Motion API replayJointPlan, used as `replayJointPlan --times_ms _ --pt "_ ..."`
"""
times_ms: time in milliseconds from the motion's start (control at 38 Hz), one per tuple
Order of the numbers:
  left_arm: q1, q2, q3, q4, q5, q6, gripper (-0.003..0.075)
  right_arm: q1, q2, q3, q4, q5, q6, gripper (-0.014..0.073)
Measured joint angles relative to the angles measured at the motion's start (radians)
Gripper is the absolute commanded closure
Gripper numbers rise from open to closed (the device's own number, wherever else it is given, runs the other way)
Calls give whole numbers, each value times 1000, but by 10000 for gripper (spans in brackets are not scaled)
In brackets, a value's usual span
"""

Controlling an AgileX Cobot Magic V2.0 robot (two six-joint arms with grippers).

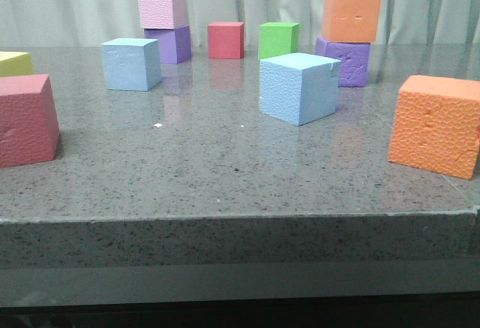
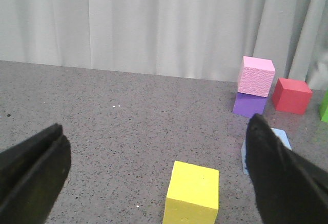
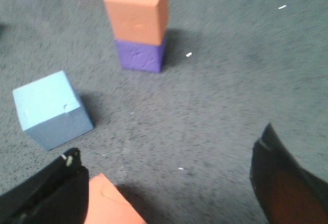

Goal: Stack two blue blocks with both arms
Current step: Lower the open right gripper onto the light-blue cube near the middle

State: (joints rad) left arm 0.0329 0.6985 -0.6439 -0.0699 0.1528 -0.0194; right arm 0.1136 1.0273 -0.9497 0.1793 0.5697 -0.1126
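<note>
Two sky-blue blocks stand apart on the grey table. The smoother one [image 1: 131,64] is at the back left. The pebbly one with a notched edge [image 1: 298,88] is in the middle right. Neither arm shows in the front view. My left gripper [image 2: 156,126] is open and empty above the table; a sliver of the smoother blue block [image 2: 282,137] shows behind its right finger [image 2: 282,183]. My right gripper [image 3: 169,144] is open and empty; the notched blue block [image 3: 48,108] lies beyond its left finger [image 3: 51,193], apart from it.
A yellow cube [image 2: 192,193] sits between the left fingers' lines. A pink cube on a purple one [image 1: 163,9], a red cube [image 1: 226,40], a green cube [image 1: 278,40] and an orange cube on purple [image 1: 351,15] line the back. A red cube [image 1: 26,120] and an orange cube [image 1: 436,124] flank the front.
</note>
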Motion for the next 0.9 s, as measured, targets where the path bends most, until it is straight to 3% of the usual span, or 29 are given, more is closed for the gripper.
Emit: replayJointPlan --times_ms 448,659,896 --pt "0 0 0 0 0 0 48 233 445 -332 32 141 -105 -48" --pt "0 0 0 0 0 0 48 250 596 -497 95 266 -211 -48" --pt "0 0 0 0 0 0 48 250 710 -610 97 331 -230 -48"
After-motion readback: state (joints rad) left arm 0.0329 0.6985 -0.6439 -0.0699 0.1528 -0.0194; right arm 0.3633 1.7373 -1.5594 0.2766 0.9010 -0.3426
